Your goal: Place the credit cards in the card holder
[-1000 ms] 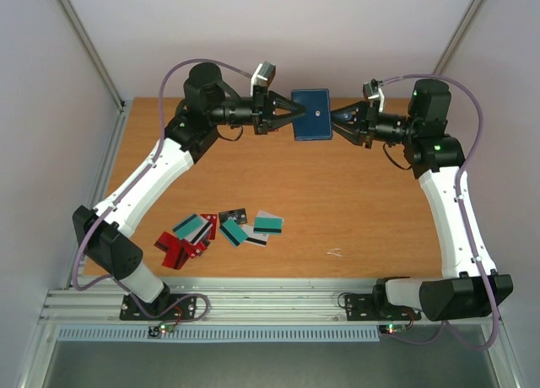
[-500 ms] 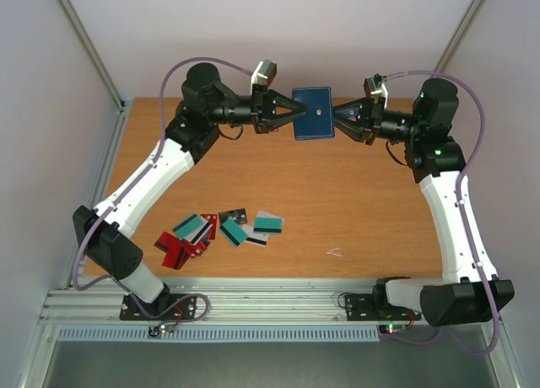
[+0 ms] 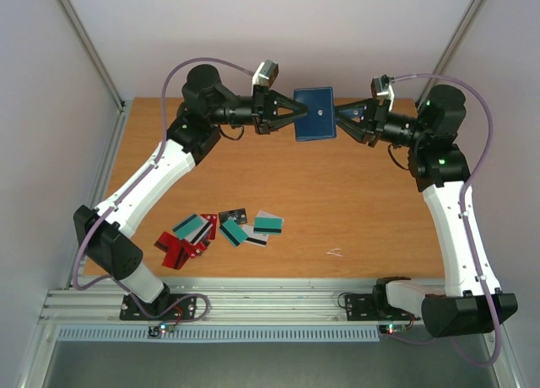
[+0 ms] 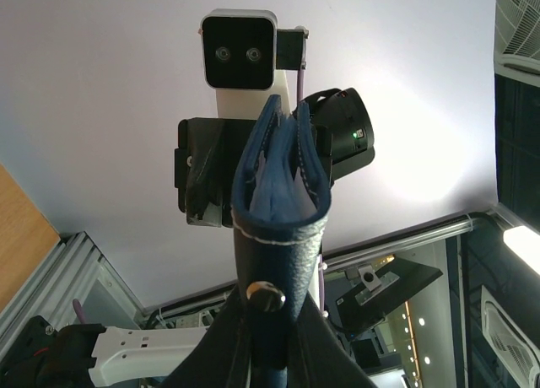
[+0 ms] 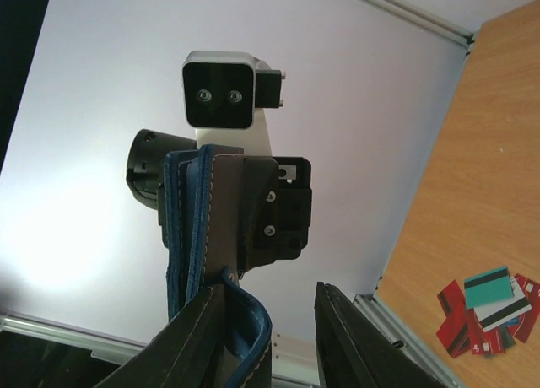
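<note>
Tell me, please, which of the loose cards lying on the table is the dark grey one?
It is the dark grey card on the far side of the pile, near its middle. It is the only dark grey one there; the rest are red, teal or white.

Brown wooden table [image 3: 371, 211] between plain white walls [image 3: 354, 34], aluminium rail [image 3: 270, 297] along near edge.

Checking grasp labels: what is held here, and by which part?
The left hand pinches the card holder by one side edge; the right hand stands open at the opposite edge.
</note>
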Tool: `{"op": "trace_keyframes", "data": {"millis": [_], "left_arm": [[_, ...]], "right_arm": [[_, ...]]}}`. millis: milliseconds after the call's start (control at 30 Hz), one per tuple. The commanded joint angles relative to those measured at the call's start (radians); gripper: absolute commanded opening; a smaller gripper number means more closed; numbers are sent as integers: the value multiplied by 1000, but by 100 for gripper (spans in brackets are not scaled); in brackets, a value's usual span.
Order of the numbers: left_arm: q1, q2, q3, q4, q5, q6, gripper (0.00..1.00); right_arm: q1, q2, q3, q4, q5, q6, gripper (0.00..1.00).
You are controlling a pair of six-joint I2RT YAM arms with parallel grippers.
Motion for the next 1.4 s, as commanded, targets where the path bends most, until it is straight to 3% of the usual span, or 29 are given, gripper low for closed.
{"op": "trace_keyframes", "data": {"millis": [0, 433, 967, 1133, 1367], "left_arm": [[2, -4, -14, 22, 1, 6, 0], [3, -17, -32, 20, -10, 18, 0], [4, -24, -37, 8, -29, 35, 0], [3, -29, -43, 7, -31, 38, 0], [2, -32, -49, 18, -33, 32, 0]], "right_arm": [[-13, -40, 5, -2, 35, -18, 31], [-19, -57, -96, 194, 15, 120, 31], [-19, -99, -159, 231, 70, 160, 31], [-19, -95, -181, 311, 71, 205, 31], [-19, -95, -221, 338, 67, 222, 26]]}}
